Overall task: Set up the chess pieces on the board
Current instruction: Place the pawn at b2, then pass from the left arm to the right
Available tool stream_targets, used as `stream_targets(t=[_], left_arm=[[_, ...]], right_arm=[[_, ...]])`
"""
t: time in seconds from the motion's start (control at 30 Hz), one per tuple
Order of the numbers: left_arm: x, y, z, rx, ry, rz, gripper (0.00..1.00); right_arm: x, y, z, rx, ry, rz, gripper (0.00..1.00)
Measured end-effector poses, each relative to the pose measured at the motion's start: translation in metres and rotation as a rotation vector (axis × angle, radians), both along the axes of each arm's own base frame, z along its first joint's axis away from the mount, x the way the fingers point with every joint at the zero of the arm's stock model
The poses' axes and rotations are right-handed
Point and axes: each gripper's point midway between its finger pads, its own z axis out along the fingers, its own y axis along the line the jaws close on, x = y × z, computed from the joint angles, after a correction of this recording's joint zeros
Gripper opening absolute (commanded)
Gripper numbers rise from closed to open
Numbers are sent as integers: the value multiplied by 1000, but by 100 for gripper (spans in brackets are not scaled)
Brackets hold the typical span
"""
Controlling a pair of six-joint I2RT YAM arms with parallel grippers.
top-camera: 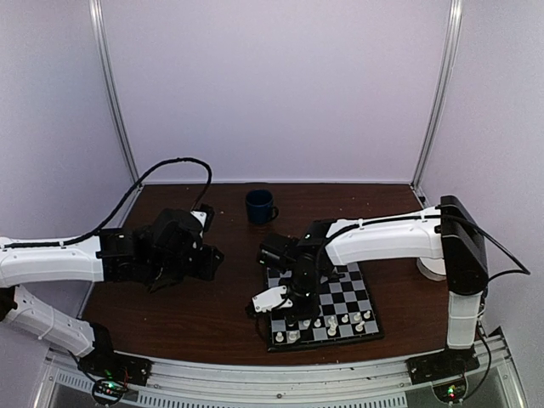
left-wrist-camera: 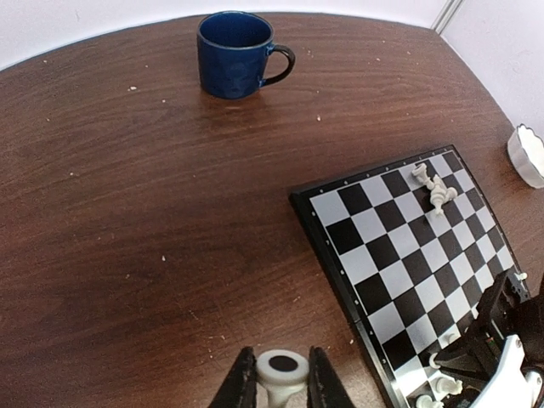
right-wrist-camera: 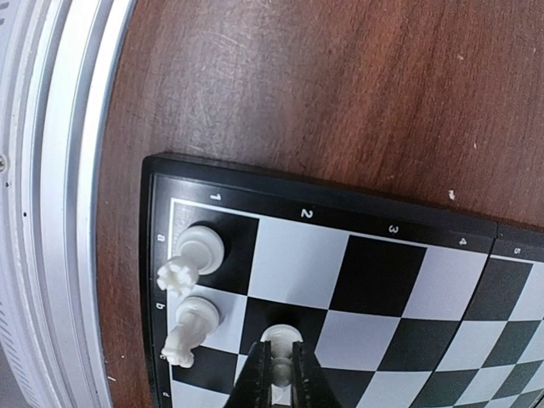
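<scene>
Dark wooden table [top-camera: 170, 310], purple walls round it. The right arm [top-camera: 382, 238] reached from its base across to the near left part of the chessboard [top-camera: 340, 299]. The left arm [top-camera: 51, 259] was out over bare table, well left of the board.

The chessboard sat on the right half of the table and was slightly rotated, with its near edge close to the rail. A dark blue mug [left-wrist-camera: 235, 51] stood upright behind it, well apart, its handle facing the board side. A white scalloped bowl [left-wrist-camera: 527, 155] was off the board's far right side; only part of it showed.

Chess pieces [top-camera: 333, 323], all white:
- A loose row stood along the board's near edge.
- Two [left-wrist-camera: 431, 187] were toppled together near the far corner.
- Two [right-wrist-camera: 195, 285] were on the first two squares of the near edge row from the left corner, side by side.

Left gripper [left-wrist-camera: 280, 361]: fingers nearly together, clamped on a round-topped white piece [left-wrist-camera: 283, 371]. It hung over the table off the board's left edge, well above the wood.

Right gripper [right-wrist-camera: 280, 347]: narrow gap, fingers pinching a small white piece [right-wrist-camera: 279, 334]. The piece's base was at a dark square diagonally in from the corner square. I couldn't tell whether the base was actually seated on the board.
</scene>
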Motion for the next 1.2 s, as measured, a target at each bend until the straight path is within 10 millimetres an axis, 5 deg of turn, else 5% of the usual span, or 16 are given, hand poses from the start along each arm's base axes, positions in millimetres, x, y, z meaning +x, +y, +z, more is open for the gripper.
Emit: stream_targets(t=[0.87,0.93,1.03,1.2], left_arm=[[1,-1,-6,11,11,6,19],[3,-4,-4,-6,6,10,19],[8,-11,7,-68,-17,24,19],[19,-30,41,-242,-88,42,19]], right_arm=[[-1,-6,5,-17,-12,-3,22],[3,-7,20,9,-28,-19,25],[17,-10,67,130,-69,-83,34],[60,-33,183,516,-137,-319,41]])
